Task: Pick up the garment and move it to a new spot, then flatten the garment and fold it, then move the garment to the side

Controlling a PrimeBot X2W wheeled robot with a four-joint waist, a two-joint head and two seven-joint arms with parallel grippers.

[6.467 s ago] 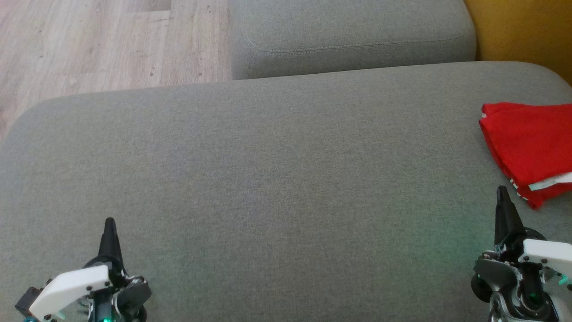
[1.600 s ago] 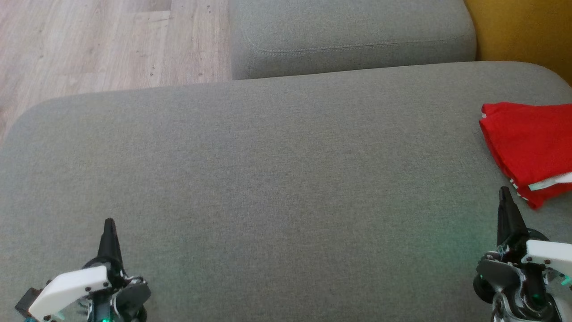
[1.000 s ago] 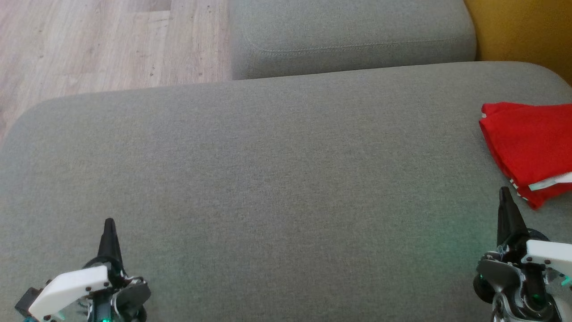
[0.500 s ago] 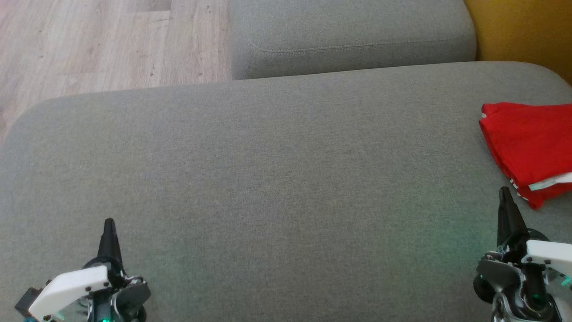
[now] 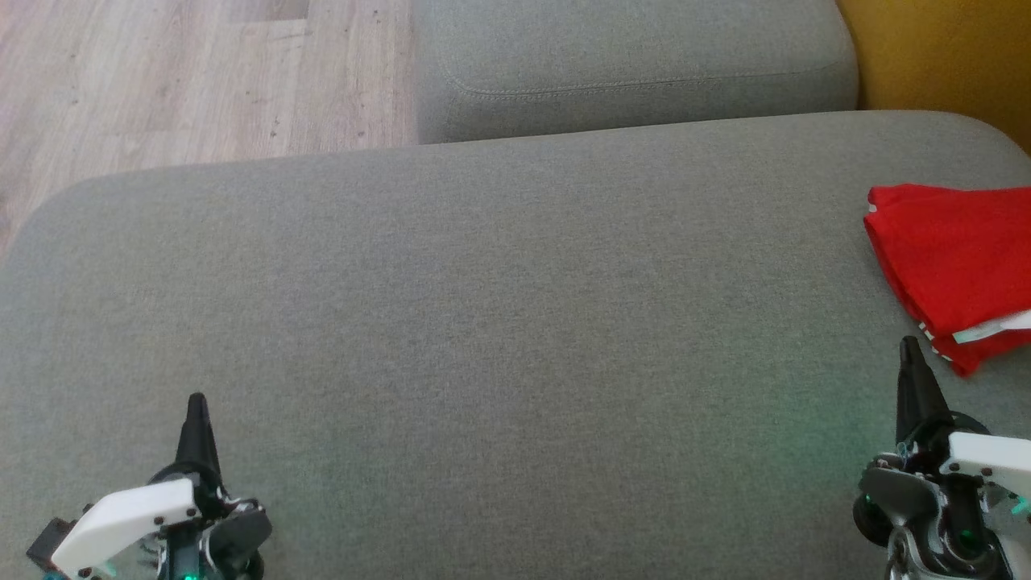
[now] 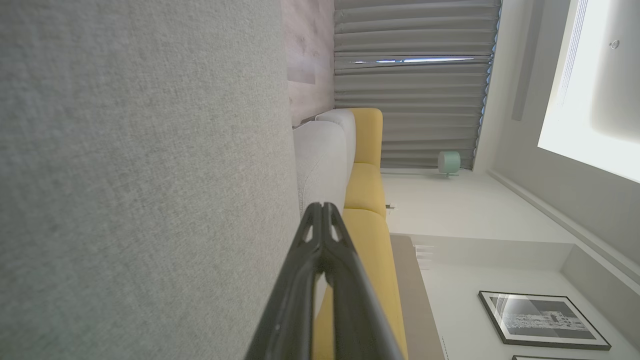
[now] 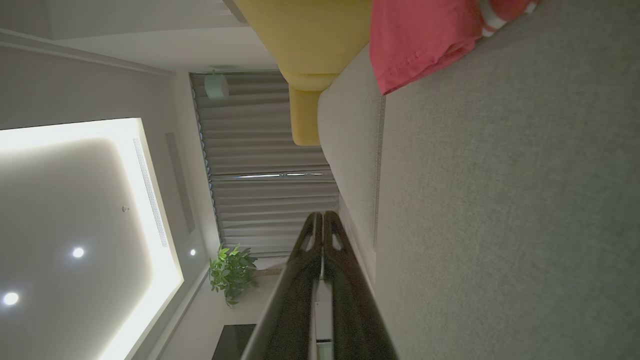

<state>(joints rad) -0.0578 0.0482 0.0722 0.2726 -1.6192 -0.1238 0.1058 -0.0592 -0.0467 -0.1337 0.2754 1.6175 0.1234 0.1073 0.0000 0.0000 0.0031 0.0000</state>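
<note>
Located the red garment (image 5: pixel 954 266) at the right end of the large grey seat cushion (image 5: pixel 499 322). Lies flat in a folded stack, with its right part cut off by the edge of the head view. Noted a pale strip (image 5: pixel 991 326) at its near corner: possibly a label or trim, not resolvable at this sharpness.

Found the right gripper (image 5: pixel 908 342) at the lower right of the head view, pointing away from the robot. Placed its tip just short of the garment's near corner and slightly to the left of it; judged apart from the cloth, not touching. Confirmed in the right wrist view: right gripper (image 7: pixel 322 214) with its 2 fingers pressed together tip to tip, holding nothing. Saw the garment (image 7: pixel 420 40) there well ahead of the tips and off to 1 side, resting on the seat cushion (image 7: pixel 500 200).

Found the left gripper (image 5: pixel 196 400) at the lower left of the head view, well apart from the garment — nearly the whole seat cushion between them. Checked the left wrist view: left gripper (image 6: pixel 322 206) likewise closed on nothing, tips meeting, held close beside bare grey fabric.

Recorded also a 2nd cushion (image 5: pixel 628 64) beyond the seat cushion, wood floor (image 5: pixel 161 80) at the far left, and yellow upholstery (image 5: pixel 942 56) at the far right corner.
</note>
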